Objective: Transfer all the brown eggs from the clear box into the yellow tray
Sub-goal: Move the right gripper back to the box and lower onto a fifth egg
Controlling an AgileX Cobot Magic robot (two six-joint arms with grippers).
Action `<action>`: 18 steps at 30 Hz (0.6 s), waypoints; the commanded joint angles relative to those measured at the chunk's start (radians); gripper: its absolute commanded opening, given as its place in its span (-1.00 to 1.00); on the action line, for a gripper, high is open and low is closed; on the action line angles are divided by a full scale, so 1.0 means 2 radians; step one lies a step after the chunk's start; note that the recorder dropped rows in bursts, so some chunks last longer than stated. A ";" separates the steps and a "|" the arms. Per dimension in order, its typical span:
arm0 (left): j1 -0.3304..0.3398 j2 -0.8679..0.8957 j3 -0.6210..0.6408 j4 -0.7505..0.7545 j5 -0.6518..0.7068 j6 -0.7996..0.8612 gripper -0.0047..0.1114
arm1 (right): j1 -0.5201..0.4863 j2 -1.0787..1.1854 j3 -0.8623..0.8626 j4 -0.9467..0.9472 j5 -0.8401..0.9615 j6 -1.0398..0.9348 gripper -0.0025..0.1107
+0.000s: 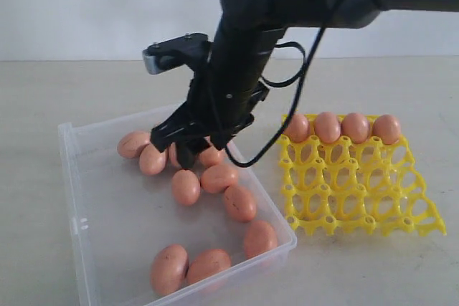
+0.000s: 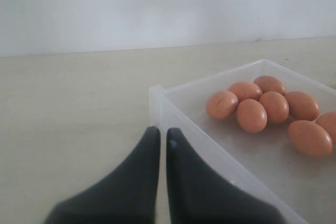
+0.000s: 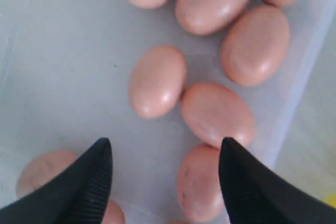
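Brown eggs (image 1: 186, 186), clear box (image 1: 115, 227) half bare — right jaws apart, left jaws together

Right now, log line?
right gripper: open, empty, over brown eggs in clear box | left gripper: shut, outside box | yellow tray: four eggs, far row

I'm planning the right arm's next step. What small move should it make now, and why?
Probably lower the right gripper and close on the egg between its fingers. The jaws stand open and empty over the box, many eggs lie there, and the tray holds only four.
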 commanded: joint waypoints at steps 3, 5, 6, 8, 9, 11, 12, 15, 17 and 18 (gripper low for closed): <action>-0.003 -0.001 0.002 0.001 -0.004 0.000 -0.85 | 0.032 0.067 -0.065 -0.001 0.010 0.029 -0.04; -0.003 -0.001 0.002 0.001 -0.004 0.000 -0.85 | 0.037 0.085 -0.072 -0.005 0.019 0.033 -0.04; -0.003 -0.001 0.002 0.001 -0.004 0.000 -0.85 | 0.037 0.091 -0.074 -0.006 0.016 0.037 -0.04; -0.003 -0.001 0.002 0.001 -0.004 0.000 -0.85 | 0.037 0.097 -0.074 -0.006 0.010 0.044 -0.04; -0.003 -0.001 0.002 0.001 -0.004 0.000 -0.85 | 0.037 0.102 -0.074 -0.010 0.009 0.047 -0.04; -0.003 -0.001 0.002 0.001 -0.004 0.000 -0.85 | 0.037 0.107 -0.074 -0.013 0.007 0.048 -0.04; -0.003 -0.001 0.002 0.001 -0.004 0.000 -0.85 | 0.037 0.107 -0.074 -0.013 0.005 0.050 -0.04; -0.003 -0.001 0.002 0.001 -0.004 0.000 -0.85 | 0.037 0.114 -0.074 -0.015 -0.010 0.052 -0.04; -0.003 -0.001 0.002 0.001 -0.004 0.000 -0.85 | 0.037 0.118 -0.074 -0.015 -0.025 0.056 -0.04; -0.003 -0.001 0.002 0.001 -0.004 0.000 -0.85 | 0.037 0.120 -0.074 -0.014 -0.035 0.058 -0.04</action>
